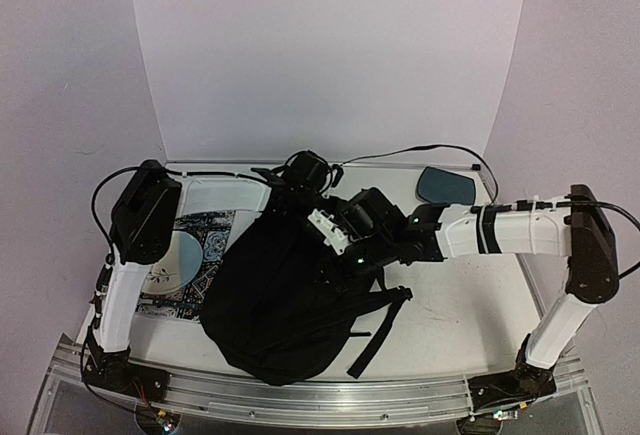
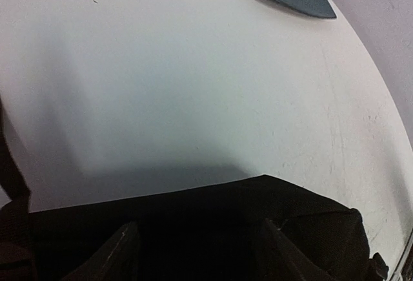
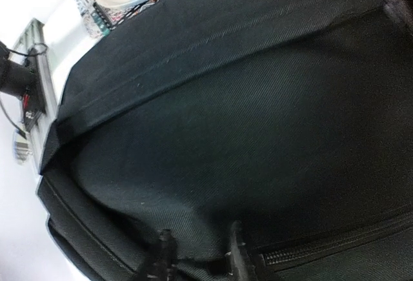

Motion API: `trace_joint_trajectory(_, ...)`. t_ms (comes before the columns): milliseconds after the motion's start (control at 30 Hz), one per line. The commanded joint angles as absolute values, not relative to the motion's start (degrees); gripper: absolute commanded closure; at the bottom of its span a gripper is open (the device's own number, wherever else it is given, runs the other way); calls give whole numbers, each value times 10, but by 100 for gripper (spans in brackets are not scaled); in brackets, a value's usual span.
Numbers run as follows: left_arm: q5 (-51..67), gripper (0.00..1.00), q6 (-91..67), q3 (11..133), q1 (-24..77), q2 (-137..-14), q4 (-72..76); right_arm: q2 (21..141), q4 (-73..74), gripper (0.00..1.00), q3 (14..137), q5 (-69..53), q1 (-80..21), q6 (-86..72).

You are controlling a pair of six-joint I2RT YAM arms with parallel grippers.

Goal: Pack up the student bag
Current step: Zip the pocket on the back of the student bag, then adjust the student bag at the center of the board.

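One large black soft fabric backpack (image 1: 285, 305) lies slumped at lower centre of the white table (image 1: 460, 295). It looks limp and light, and is best held by its top rim or the seam by the zipper. The right gripper (image 3: 199, 230) pinches a fold there. The left gripper (image 2: 199, 226) straddles the bag's top edge, jaws apart; whether it grips cannot be told. One blue-grey tray (image 1: 447, 186) sits upper right, with one pale plate (image 1: 180, 255) on one patterned mat (image 1: 212, 265) at left.
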State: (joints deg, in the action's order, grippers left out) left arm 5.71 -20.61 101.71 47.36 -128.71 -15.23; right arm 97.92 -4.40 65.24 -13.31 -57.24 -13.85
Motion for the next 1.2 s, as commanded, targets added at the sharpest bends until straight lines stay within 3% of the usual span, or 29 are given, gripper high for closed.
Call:
trace_joint_trajectory(0,12,31,-184,988,453,-1157,-165,921,-7,55,674,-44,-575,-121)
trace_joint_trajectory(200,-58,17,-208,869,452,-1045,-174,882,-1,31,661,4,-565,-130)
trace_joint_trajectory(467,-95,12,-293,665,450,-893,-218,845,16,3,632,61,-532,-168)
trace_joint_trajectory(833,-31,10,-442,422,452,-703,-298,845,7,2,624,98,-520,-185)
trace_joint_trajectory(967,-10,10,-470,379,452,-701,-292,851,4,2,625,110,-519,-184)
trace_joint_trajectory(1067,-2,14,-465,381,452,-741,-266,855,4,2,628,118,-513,-184)
trace_joint_trajectory(1167,26,31,-448,403,452,-786,-214,856,4,2,628,125,-503,-185)
